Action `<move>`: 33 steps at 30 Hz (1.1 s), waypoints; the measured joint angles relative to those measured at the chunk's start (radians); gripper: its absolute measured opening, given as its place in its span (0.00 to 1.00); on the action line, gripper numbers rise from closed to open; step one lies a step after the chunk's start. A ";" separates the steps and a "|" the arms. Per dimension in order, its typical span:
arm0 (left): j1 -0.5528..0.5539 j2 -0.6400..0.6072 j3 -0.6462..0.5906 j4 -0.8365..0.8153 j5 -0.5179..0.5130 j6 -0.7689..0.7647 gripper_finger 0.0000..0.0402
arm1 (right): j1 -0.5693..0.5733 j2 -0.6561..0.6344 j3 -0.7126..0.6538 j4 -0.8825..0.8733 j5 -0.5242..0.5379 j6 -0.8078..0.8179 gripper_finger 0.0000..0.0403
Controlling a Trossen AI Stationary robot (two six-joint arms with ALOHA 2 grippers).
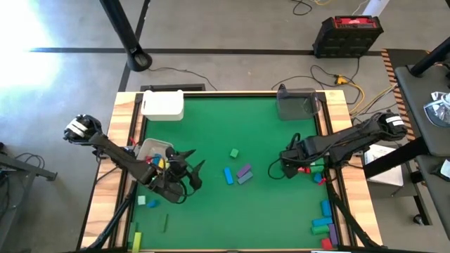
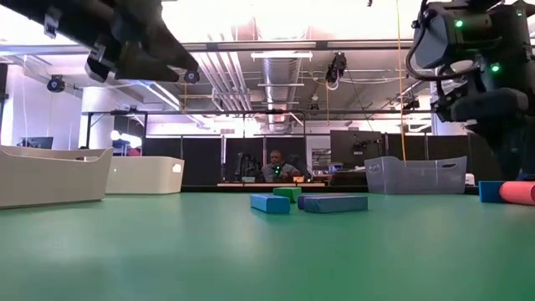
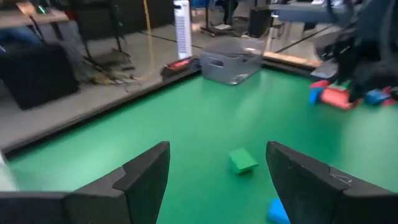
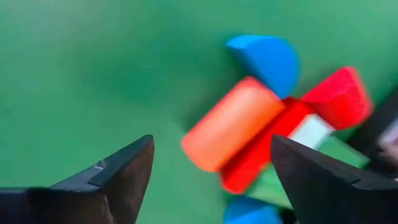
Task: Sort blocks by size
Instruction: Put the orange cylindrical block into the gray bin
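Nearest the front edge of the tabletop, sorted-looking blocks cluster at the right corner. Mid-table, four loose blocks await sorting. The left claw and right claw both hover released, empty. Sorting seems partly done.

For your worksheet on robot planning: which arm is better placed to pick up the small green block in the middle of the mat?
Probably the left. Its open gripper faces the green block directly, framed between its fingers. The right gripper, also open, hangs over a red and blue block cluster near the mat's right edge.
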 joint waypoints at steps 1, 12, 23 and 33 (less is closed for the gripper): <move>0.002 0.000 0.000 -0.001 0.003 0.018 0.63 | 0.003 0.000 0.000 0.014 -0.006 0.022 0.74; -0.004 -0.008 0.001 -0.003 0.024 0.092 0.63 | 0.005 0.042 -0.024 0.040 0.013 0.167 0.55; -0.003 -0.008 0.003 0.000 0.019 0.103 0.63 | 0.005 0.131 -0.083 0.121 0.030 0.179 0.46; -0.010 -0.002 0.004 0.013 0.046 0.069 0.63 | 0.018 0.178 -0.082 0.147 0.064 0.058 0.31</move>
